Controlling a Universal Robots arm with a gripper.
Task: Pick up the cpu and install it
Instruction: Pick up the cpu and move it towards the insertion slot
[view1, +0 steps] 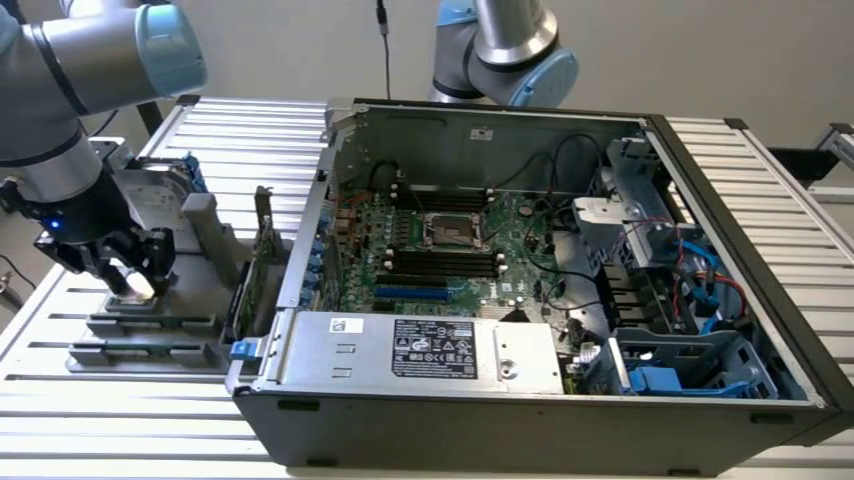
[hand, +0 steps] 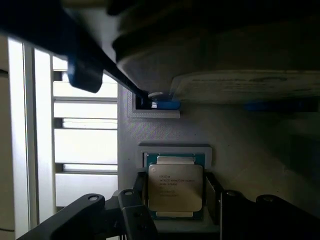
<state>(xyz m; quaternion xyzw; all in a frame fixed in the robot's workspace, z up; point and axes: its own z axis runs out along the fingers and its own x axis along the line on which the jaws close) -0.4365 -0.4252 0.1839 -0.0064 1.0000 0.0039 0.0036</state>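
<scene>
The cpu (hand: 175, 187), a small square chip with a silver-grey metal top, lies flat in a recess of the grey parts holder (hand: 240, 145). In the exterior view it is a bright patch (view1: 135, 287) at that view's left, outside the computer case. My gripper (hand: 176, 200) has come down over it and is open. One black finger (hand: 136, 197) stands at one edge of the chip and the other finger (hand: 215, 197) at the opposite edge, both very close. In the exterior view my gripper (view1: 130, 272) hangs straight down on the holder. The motherboard's empty socket (view1: 451, 232) sits mid-case.
The open computer case (view1: 694, 170) fills the middle and the exterior view's right, with the power supply (view1: 420, 350) at its near side. A hard drive with blue brackets (view1: 160, 190) stands on the holder (view1: 147, 330) behind my gripper. A second arm (view1: 501, 50) stands behind the case.
</scene>
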